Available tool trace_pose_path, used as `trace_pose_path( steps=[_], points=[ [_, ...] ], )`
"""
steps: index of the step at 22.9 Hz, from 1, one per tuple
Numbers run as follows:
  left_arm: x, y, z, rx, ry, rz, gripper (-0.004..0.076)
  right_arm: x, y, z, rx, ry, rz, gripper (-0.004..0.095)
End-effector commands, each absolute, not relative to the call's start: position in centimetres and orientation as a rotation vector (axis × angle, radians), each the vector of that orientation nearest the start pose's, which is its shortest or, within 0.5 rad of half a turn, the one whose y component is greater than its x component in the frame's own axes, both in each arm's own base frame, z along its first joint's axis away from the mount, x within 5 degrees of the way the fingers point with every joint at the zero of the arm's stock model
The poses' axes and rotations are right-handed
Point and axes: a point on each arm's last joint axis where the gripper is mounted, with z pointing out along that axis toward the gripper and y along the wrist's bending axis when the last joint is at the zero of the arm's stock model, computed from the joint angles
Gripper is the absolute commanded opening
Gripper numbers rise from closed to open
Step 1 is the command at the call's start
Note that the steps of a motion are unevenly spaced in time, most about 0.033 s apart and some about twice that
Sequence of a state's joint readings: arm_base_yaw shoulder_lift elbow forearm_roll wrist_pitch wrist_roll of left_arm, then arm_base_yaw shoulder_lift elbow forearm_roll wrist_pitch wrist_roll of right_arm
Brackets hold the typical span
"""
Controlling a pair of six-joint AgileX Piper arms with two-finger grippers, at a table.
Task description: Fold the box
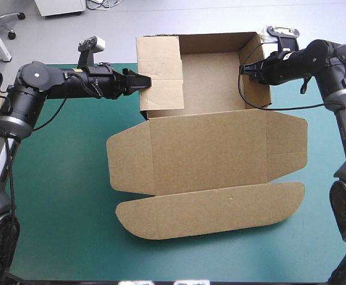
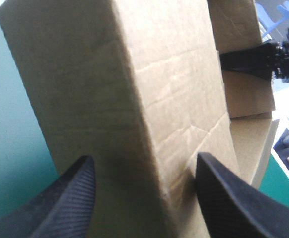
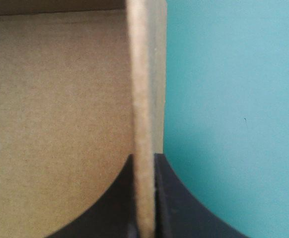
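Covering part of box (image 1: 208, 148) floor: flap (image 1: 161, 71)

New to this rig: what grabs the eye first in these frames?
The brown box sits mid-table on the teal-green cover. It is an open tray with walls raised at the far side, and its lid lies flat toward the near edge. Reaching in from the sides, the right pincer is shut on the box's right wall, while the left pincer is open, its fingers either side of the left wall.
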State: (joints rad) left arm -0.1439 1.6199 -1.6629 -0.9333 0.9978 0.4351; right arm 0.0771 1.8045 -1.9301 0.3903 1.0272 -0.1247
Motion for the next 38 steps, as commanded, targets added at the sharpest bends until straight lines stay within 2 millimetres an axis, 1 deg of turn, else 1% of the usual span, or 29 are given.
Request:
trace_pose_path(
  steps=[1,4,7,14,19,22,23,24,25,28,30,33,34,35,38],
  points=[
    [33.3,-12.0,44.0,0.374,2.067,-1.002,0.0414,38.5,6.2,43.7,-0.127,2.217,0.531,-0.0023],
    [33.4,-13.0,43.2,0.394,2.106,-0.996,0.0414,38.5,6.1,43.7,-0.111,2.224,0.517,-0.0023],
    [33.3,-13.8,42.9,0.428,2.143,-0.947,0.0414,38.6,6.0,43.6,-0.094,2.227,0.513,-0.0023],
    [33.3,-13.6,42.7,0.411,2.178,-0.861,0.0414,38.6,6.0,43.6,-0.078,2.23,0.521,-0.002],
    [33.6,-13.4,43.4,0.386,2.161,-0.829,0.0401,38.5,6.0,43.6,-0.076,2.238,0.509,-0.0012],
    [33.7,-13.5,43.8,0.396,2.178,-0.75,0.0393,38.5,6.1,43.5,-0.081,2.249,0.485,-0.0012],
    [33.7,-13.6,43.9,0.398,2.19,-0.726,0.0393,38.5,6.3,43.4,-0.087,2.253,0.466,-0.0012],
    [33.9,-14.2,44.0,0.429,2.197,-0.692,0.0392,38.4,6.8,43.3,-0.103,2.263,0.416,-0.0012],
    [34.0,-14.6,44.0,0.434,2.205,-0.68,0.0392,38.3,7.2,43.2,-0.116,2.267,0.403,-0.0012],
    [34.6,-15.7,43.3,0.47,2.295,-0.577,0.0392,38.6,8.4,42.5,-0.121,2.291,0.411,-0.0012],
    [35.0,-16.2,42.4,0.488,2.347,-0.53,0.0392,38.8,8.4,42.4,-0.105,2.292,0.414,-0.0012],
    [35.2,-16.7,41.8,0.488,2.369,-0.5,0.0392,39.0,8.5,42.2,-0.077,2.298,0.426,-0.0012],
    [35.3,-16.7,41.7,0.493,2.377,-0.472,0.0392,39.2,8.5,42.0,-0.069,2.303,0.429,-0.0012],
    [35.2,-16.9,41.6,0.502,2.386,-0.406,0.0392,39.3,8.5,41.7,-0.065,2.31,0.435,-0.0012],
    [35.1,-17.8,41.4,0.551,2.387,-0.33,0.0391,39.6,8.5,41.1,-0.06,2.337,0.427,-0.0013]
  ],
)
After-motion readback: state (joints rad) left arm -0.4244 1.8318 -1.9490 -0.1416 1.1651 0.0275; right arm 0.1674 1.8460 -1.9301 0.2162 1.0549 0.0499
